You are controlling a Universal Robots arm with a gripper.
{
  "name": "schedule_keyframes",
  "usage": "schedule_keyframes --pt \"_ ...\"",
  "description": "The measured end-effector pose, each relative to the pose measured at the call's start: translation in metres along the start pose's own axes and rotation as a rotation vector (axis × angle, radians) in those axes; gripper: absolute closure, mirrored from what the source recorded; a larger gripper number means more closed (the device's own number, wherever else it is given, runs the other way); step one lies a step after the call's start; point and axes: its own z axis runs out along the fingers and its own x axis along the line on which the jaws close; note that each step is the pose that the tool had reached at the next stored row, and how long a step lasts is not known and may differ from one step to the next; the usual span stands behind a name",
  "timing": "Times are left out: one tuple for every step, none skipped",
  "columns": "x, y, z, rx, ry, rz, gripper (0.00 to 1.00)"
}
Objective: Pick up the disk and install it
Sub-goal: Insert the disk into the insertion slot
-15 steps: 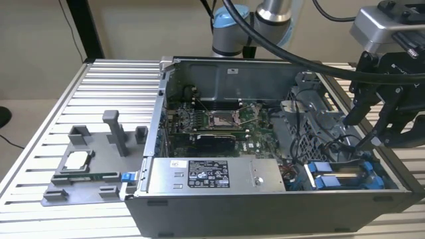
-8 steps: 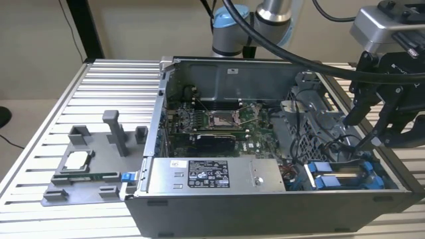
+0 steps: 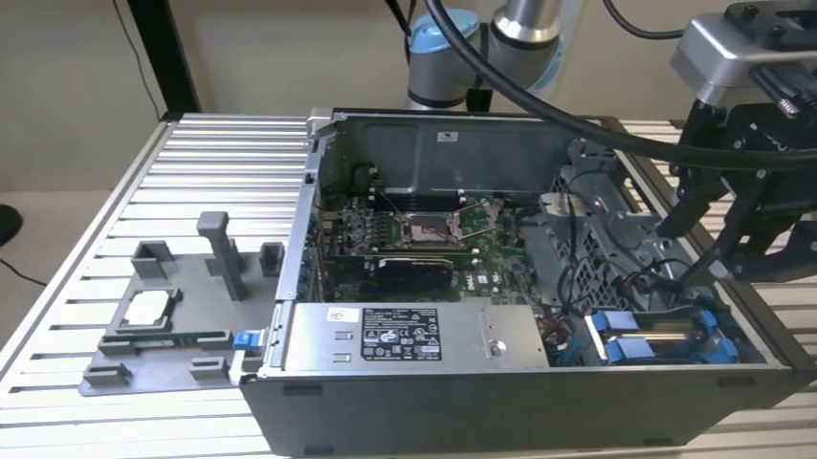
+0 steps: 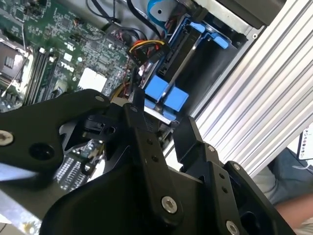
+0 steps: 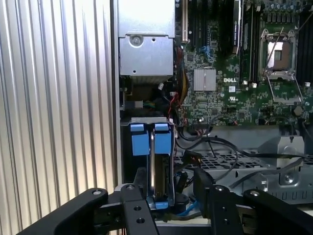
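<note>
Presently, spread black gripper (image 5: 169, 176) hovers clear of stiff, likely fragile silver-grey rectangular disk (image 5: 161, 156); hold by its blue plastic rails (image 5: 139, 141).

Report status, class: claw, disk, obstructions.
Black claw open, hovering clear of the silver-grey disk in blue plastic rails. Disk standing on edge in a corner of the dark grey metal computer case. Black cables close beside it.

A robotics lab or test workshop. A ribbed aluminium counter (image 3: 191, 163) carries an opened computer case (image 3: 511, 402) with its motherboard (image 3: 422, 225) bare. Beside the case sits a grey parts fixture (image 3: 166, 316). A robot arm (image 3: 447, 57) is mounted at the counter's far edge, trailing thick black cables (image 3: 537, 96), before a plain beige wall (image 3: 281, 48).
</note>
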Motion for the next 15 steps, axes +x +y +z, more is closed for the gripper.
schedule_keyframes --pt "0.0001 0.0 0.0004 0.0004 -0.0111 0.0 0.0" --pt "0.0001 0.0 0.0007 0.0006 -0.0233 0.001 0.0" --pt "0.0002 -0.0001 0.0011 0.0008 -0.0348 0.002 0.0" --pt "0.0005 -0.0003 0.002 0.0007 -0.0425 0.004 0.0" --pt "0.0009 -0.0008 0.0037 0.0011 -0.0458 0.007 0.0" --pt "0.0013 -0.0009 0.0053 0.0018 -0.0467 0.013 0.0" --pt "0.0015 -0.0009 0.007 0.0035 -0.0466 0.025 0.0" --pt "0.0017 -0.0009 0.0085 0.0059 -0.0463 0.043 0.0" --pt "0.0019 -0.001 0.0101 0.0084 -0.0462 0.06 0.0" --pt "0.0021 -0.001 0.0119 0.0111 -0.0461 0.08 0.0" --pt "0.0023 -0.0009 0.0134 0.0136 -0.046 0.097 0.0" --pt "0.0026 -0.0009 0.0164 0.0186 -0.0457 0.133 0.0" --pt "0.0028 -0.0009 0.0179 0.0211 -0.0456 0.151 0.0" --pt "0.003 -0.0008 0.0194 0.0238 -0.0454 0.17 0.0" --pt "0.0031 -0.0008 0.0206 0.0261 -0.0452 0.186 0.0"
